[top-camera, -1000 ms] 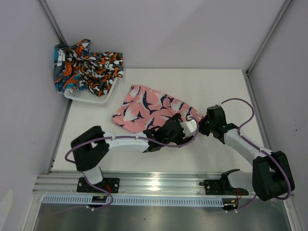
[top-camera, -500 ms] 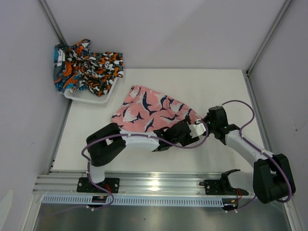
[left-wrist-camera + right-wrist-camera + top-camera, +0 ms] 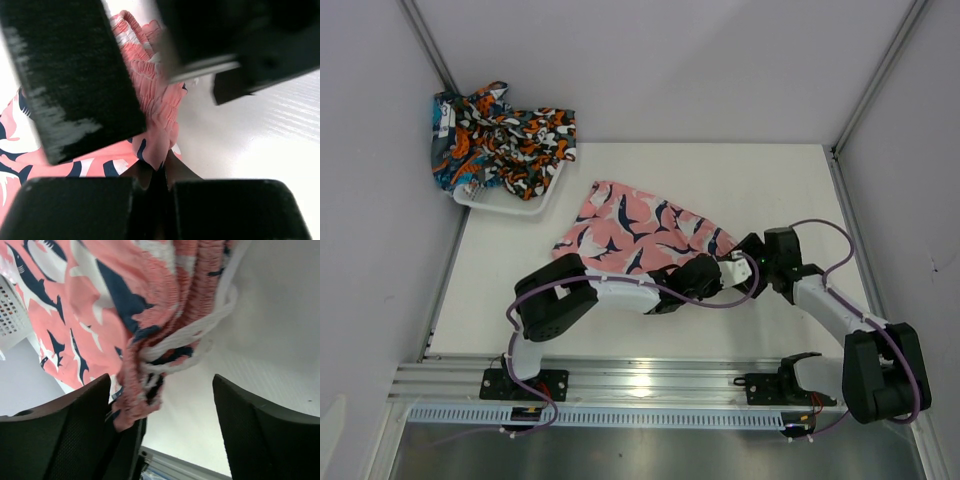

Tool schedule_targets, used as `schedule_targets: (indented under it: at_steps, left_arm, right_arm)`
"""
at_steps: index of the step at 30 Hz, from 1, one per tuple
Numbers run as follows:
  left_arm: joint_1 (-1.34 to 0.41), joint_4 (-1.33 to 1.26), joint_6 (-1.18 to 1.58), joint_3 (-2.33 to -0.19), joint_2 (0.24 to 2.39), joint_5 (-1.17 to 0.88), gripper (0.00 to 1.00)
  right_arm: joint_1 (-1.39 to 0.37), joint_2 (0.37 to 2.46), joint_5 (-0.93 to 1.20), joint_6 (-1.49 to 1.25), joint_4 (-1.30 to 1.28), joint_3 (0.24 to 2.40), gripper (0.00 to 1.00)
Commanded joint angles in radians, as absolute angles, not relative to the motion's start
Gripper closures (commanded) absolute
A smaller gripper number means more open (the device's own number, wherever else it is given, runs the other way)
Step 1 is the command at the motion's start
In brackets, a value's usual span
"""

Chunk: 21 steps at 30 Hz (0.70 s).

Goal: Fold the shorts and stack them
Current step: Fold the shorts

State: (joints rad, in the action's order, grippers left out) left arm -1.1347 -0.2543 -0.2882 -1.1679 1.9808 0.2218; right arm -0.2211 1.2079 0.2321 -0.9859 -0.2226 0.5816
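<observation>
Both arms reach in from the near edge and meet just right of the worktop's (image 3: 770,190) centre. The left gripper (image 3: 712,274) comes from 8 o'clock and the right gripper (image 3: 752,262) from 4 o'clock, their tips close together and facing each other.

In the left wrist view, the left gripper (image 3: 160,185) is closed. Its two dark fingers press together on a tapering point of the pink shorts (image 3: 150,100), with the gathered waistband (image 3: 142,75) rising away from the pinch. Large blurred dark shapes fill the upper part of that view, and I cannot tell just what they are.

In the right wrist view, the right gripper (image 3: 160,385) stands with its jaws wide apart and holds nothing. The bunched waistband end of the pink shorts (image 3: 100,300) and its white drawstring (image 3: 200,335) hang in the gap. They sit nearer the finger at 8 o'clock in that view, and bare worktop lies toward the other finger.

From above, the pink shorts (image 3: 640,235) spread flat from the two grippers toward 10 o'clock. The waistband corner at the garment's 4 o'clock end is the part at the grippers. The rest of the cloth lies open on the worktop, with navy and white shapes showing.

Farther off, at 10 o'clock in the far left corner, the white mesh basket (image 3: 510,207) sits against the wall, well apart from the pink shorts. Crumpled together in it are the black shorts (image 3: 530,145) with orange and white blotches and the teal shorts (image 3: 448,150), which sit at the 9 o'clock side of the heap.
</observation>
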Motion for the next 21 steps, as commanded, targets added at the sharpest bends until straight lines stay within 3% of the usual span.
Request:
schedule_targets:
  at_steps: [1, 5, 13, 16, 21]
  left_arm:
    - [-1.129, -0.321, -0.265, -1.17, 1.962, 0.196, 1.0]
    - [-1.129, -0.328, -0.264, -1.163, 1.956, 0.187, 1.0]
    - [-1.127, -0.37, -0.25, -1.114, 1.918, 0.158, 1.0]
    - [-1.129, -0.377, -0.241, -1.101, 1.905, 0.147, 1.0]
    - [-1.129, -0.397, -0.232, -1.085, 1.89, 0.137, 1.0]
  right_arm:
    - [-0.18, 1.183, 0.294, -0.989, -0.183, 0.542, 0.15]
    - [-0.123, 1.244, 0.403, -0.982, -0.098, 0.508, 0.05]
    - [-0.095, 1.382, 0.457, -1.026, 0.124, 0.497, 0.07]
    - [-0.087, 1.46, 0.486, -1.052, 0.217, 0.494, 0.13]
    - [-0.095, 1.558, 0.508, -1.078, 0.314, 0.485, 0.42]
